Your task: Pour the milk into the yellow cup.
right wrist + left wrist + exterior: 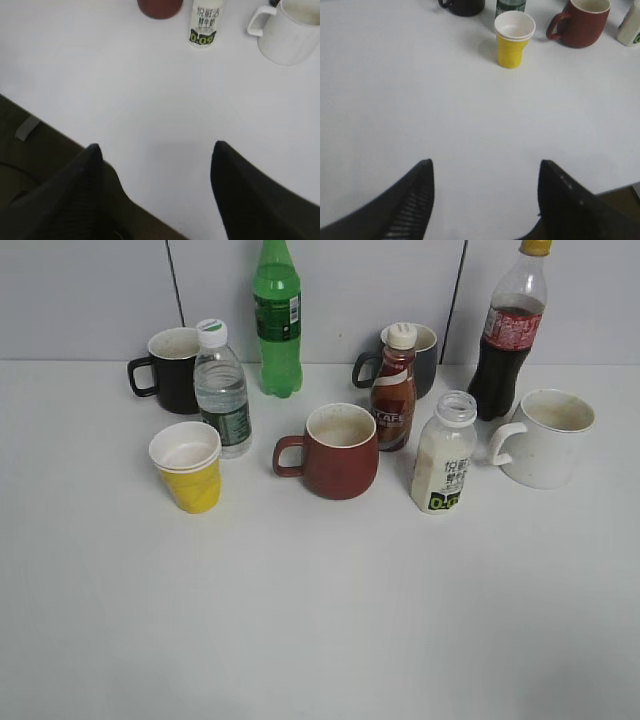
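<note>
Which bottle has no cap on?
The milk bottle, standing between the red-brown mug and the white mug. Its neck is open; the other four bottles are capped.

- We see even, diffuse light across the white table (320, 620); shadows are faint and short.
- Exterior view is fairly sharp; the milk (443, 454) label reads clearly, with small highlights on the cola bottle (510, 330).
- Both wrist views are softer, slightly hazy.
- The left gripper (485, 200) and right gripper (155, 190) fingers are dark, blurred silhouettes, out of focus.
</note>
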You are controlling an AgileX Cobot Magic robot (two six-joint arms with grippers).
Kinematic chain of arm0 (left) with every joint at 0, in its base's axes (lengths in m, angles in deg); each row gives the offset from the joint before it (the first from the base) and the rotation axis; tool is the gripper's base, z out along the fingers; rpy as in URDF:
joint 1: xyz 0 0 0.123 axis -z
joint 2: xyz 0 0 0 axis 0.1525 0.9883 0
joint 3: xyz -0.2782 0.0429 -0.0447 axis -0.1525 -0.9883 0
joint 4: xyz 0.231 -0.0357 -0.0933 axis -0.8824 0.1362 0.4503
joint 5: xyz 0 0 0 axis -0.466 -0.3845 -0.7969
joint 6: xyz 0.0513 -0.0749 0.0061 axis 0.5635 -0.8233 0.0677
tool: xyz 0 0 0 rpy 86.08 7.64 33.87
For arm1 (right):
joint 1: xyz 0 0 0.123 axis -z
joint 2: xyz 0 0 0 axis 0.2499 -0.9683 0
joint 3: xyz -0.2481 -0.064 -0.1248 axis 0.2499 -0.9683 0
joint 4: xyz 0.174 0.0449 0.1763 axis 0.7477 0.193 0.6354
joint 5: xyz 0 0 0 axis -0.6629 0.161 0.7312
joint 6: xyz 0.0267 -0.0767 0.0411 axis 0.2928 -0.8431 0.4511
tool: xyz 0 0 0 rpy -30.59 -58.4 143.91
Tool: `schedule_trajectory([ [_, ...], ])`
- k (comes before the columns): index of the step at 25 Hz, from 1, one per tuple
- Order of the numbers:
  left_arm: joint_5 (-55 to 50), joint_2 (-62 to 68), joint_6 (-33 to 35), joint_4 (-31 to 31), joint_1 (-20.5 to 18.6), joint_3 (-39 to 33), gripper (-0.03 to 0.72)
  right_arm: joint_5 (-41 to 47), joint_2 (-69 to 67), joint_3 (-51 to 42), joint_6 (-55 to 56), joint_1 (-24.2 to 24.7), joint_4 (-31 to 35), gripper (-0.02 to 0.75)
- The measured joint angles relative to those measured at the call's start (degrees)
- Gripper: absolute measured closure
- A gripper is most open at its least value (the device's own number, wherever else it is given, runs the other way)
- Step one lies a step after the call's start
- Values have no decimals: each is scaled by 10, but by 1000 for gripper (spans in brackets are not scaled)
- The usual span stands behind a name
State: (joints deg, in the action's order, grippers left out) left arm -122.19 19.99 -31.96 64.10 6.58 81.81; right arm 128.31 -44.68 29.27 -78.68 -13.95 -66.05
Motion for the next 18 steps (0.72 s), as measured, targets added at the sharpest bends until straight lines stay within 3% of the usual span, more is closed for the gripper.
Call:
schedule_trajectory([
  [18, 70, -36, 7, 1, 0, -26, 255, 9, 39, -5, 0, 0, 2, 237],
])
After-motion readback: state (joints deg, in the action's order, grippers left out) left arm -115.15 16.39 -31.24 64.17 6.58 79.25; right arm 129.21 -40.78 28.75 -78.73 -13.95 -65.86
